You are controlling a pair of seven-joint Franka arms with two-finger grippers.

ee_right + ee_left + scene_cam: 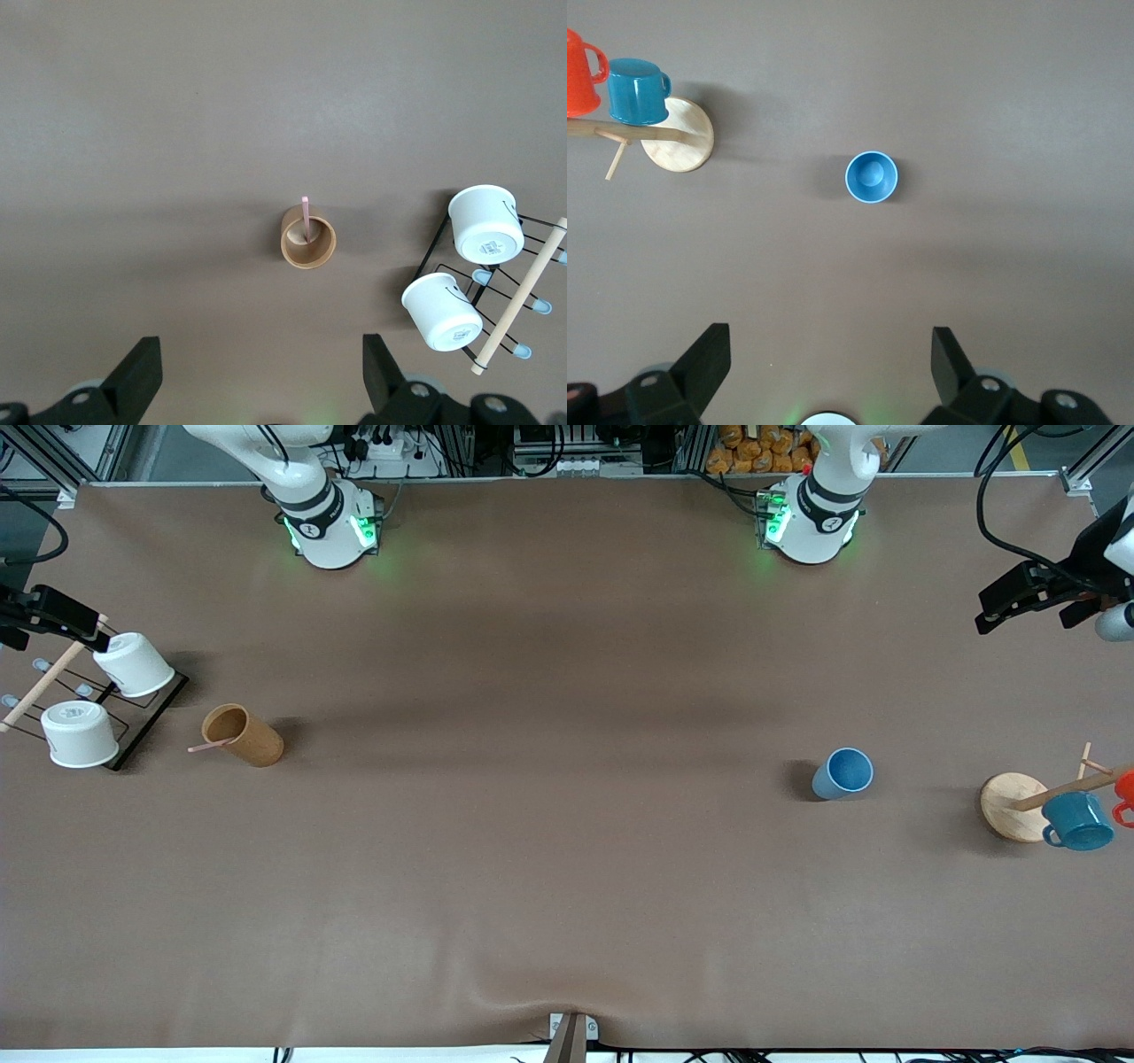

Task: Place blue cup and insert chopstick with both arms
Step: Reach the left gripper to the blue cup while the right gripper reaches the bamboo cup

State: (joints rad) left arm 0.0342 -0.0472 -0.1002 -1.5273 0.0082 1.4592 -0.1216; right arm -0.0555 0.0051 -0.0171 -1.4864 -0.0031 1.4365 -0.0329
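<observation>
Both pincers hang high at the bench's ends: in the front view you see the left pincer [1032, 602] and the right pincer [53, 615]. The blue cup [843, 773] stands upright toward the left arm's end, the chopstick [211, 746] leans in the brown cup [242, 735].

Left wrist view: left pincer [830, 359] open wide above the bench [992, 97].

Right wrist view: right pincer [262, 367] open too.
</observation>
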